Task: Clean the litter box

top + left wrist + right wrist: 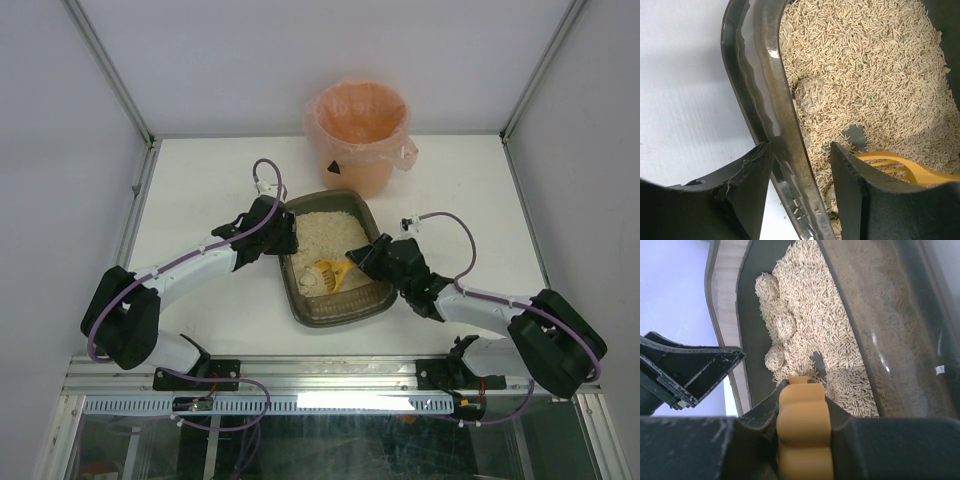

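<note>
Evidently to steady it, the left gripper (800,150) straddles the litter box (335,312) rim, jaws parted, not pinching; it lies between both arms, near the bin (358,130). The right gripper (802,400) clamps the scoop (332,272) handle, reaching toward clumps (781,325).

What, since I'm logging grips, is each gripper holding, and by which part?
Right gripper is shut on the yellow scoop by its handle. Left gripper straddles the litter box's left rim; it does not clamp it.

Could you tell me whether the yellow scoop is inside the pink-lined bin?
No, the scoop is over the litter box, held by the right gripper.
</note>
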`<action>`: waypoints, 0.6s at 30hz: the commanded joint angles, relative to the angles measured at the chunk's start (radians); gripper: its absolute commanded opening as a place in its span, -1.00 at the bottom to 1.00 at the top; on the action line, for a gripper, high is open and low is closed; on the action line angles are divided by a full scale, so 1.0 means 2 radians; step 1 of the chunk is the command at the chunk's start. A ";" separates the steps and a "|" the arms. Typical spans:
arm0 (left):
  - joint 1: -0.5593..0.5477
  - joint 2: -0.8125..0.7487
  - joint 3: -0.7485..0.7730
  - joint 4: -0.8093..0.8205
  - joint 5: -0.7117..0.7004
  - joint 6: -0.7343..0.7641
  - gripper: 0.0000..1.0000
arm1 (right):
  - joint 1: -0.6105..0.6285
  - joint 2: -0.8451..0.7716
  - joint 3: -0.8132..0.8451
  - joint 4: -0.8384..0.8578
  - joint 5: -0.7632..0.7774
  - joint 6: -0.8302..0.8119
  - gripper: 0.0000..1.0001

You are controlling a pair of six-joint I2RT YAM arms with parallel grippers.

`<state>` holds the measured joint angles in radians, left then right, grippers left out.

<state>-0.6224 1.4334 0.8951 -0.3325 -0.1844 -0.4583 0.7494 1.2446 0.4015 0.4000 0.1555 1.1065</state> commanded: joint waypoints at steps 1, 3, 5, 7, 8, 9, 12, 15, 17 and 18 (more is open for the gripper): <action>-0.004 -0.017 0.020 0.011 0.005 0.002 0.05 | -0.033 0.002 -0.006 0.057 -0.005 -0.001 -1.00; -0.002 -0.019 0.020 0.011 0.006 0.002 0.09 | -0.046 0.013 -0.008 0.078 -0.021 0.008 -1.00; 0.001 -0.023 0.020 0.011 0.008 0.002 0.12 | -0.058 0.024 -0.010 0.099 -0.036 0.017 -1.00; 0.004 -0.027 0.020 0.010 0.009 0.001 0.15 | -0.069 0.031 -0.010 0.112 -0.048 0.021 -1.00; 0.005 -0.029 0.020 0.010 0.009 0.002 0.17 | -0.071 0.033 -0.008 0.113 -0.051 0.021 -1.00; 0.006 -0.031 0.020 0.011 0.010 0.002 0.19 | -0.072 0.033 -0.006 0.113 -0.054 0.020 -1.00; 0.007 -0.032 0.020 0.010 0.011 0.002 0.21 | -0.072 0.028 0.000 0.107 -0.055 0.012 -1.00; 0.007 -0.033 0.019 0.011 0.010 0.002 0.22 | -0.072 0.015 0.005 0.094 -0.048 0.003 -1.00; 0.008 -0.035 0.018 0.011 0.009 0.002 0.23 | -0.073 0.003 0.007 0.081 -0.039 -0.005 -1.00; 0.008 -0.037 0.018 0.010 0.008 0.003 0.22 | -0.075 -0.003 0.008 0.075 -0.036 -0.009 -1.00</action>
<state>-0.6201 1.4105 0.8951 -0.3328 -0.1795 -0.4591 0.6125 1.2995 0.3866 0.5510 0.0483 1.1217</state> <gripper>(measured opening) 0.610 0.212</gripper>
